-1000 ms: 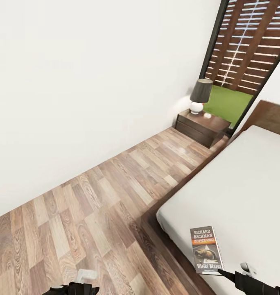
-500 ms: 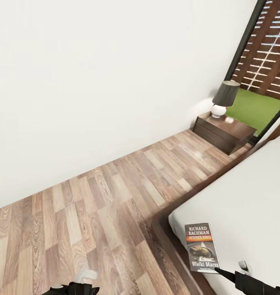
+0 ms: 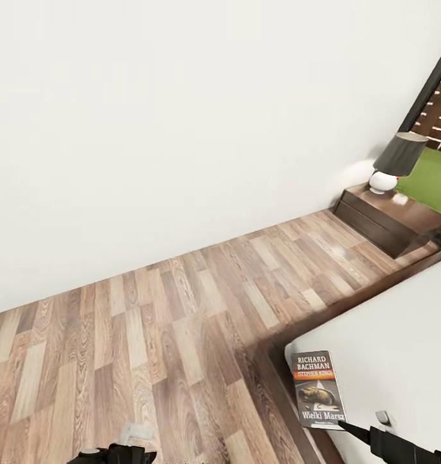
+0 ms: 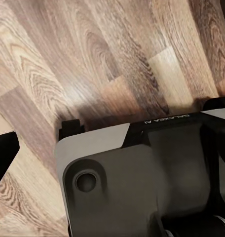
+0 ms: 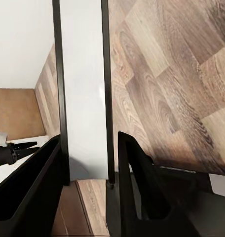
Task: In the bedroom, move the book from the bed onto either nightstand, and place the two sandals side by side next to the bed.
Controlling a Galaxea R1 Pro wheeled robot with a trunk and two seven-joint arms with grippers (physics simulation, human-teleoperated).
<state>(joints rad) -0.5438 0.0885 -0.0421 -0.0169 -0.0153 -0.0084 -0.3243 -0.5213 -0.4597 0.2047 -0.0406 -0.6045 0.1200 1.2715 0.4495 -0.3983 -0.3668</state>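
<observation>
**Book in the right tool**

The book (image 3: 318, 389) is held in the right tool, in front of the near corner of the bed (image 3: 401, 341). Wood-plank floor (image 3: 182, 322) runs along a white wall (image 3: 182, 129) to a dark nightstand (image 3: 391, 219) carrying a lamp (image 3: 394, 161). The right tool (image 5: 88, 163) is closed on the book; the left tool's state cannot be told.

Setting: home bedroom, simulator render. Evidence: low bed (image 3: 401, 335) with pale mattress on a dark wooden frame; dark-brown nightstand (image 3: 391, 222) with drawer fronts against the white wall (image 3: 182, 129), carrying a table lamp (image 3: 393, 161) with grey shade and white base. Wood-plank floor (image 3: 169, 335). Dark-framed window (image 3: 436, 96) at the corner shows slatted fence and grass. Paperback book (image 3: 318, 390) is held in the right tool.
</observation>
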